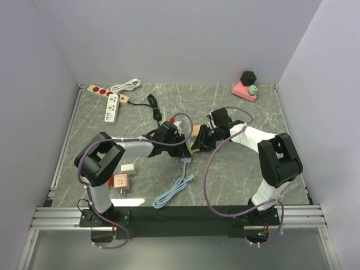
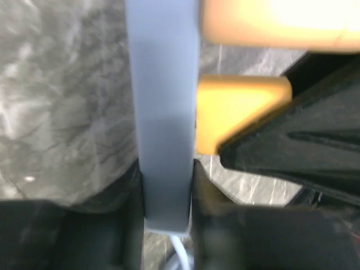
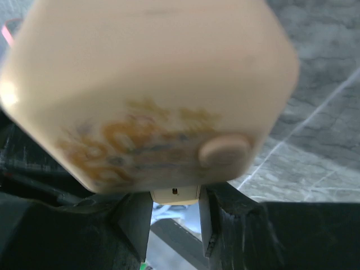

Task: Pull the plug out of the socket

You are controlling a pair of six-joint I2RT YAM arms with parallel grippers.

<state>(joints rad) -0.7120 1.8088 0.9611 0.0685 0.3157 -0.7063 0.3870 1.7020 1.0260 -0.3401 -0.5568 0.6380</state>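
A cream block and a separate yellow plug sit mid-table between my two grippers. My right gripper [image 1: 202, 140] is shut on the plug; in the right wrist view the block [image 3: 152, 90] fills the frame and the small plug sits between the jaws of my right gripper [image 3: 175, 208]. My left gripper [image 1: 181, 142] is shut on the grey-blue socket [image 2: 163, 112], which runs up between the jaws of my left gripper [image 2: 166, 185], right beside the yellow plug [image 2: 242, 107]. Its light blue cable [image 1: 177, 188] trails toward the near edge. I cannot tell whether the plug is seated in the socket.
At the back left lie a white power strip [image 1: 111, 108], a beige strip with red outlets [image 1: 104, 91], a white cord coil [image 1: 126, 85] and a black cord [image 1: 153, 104]. A pink block with green and black pieces [image 1: 246, 90] stands back right. A pink cube [image 1: 121, 183] lies near left.
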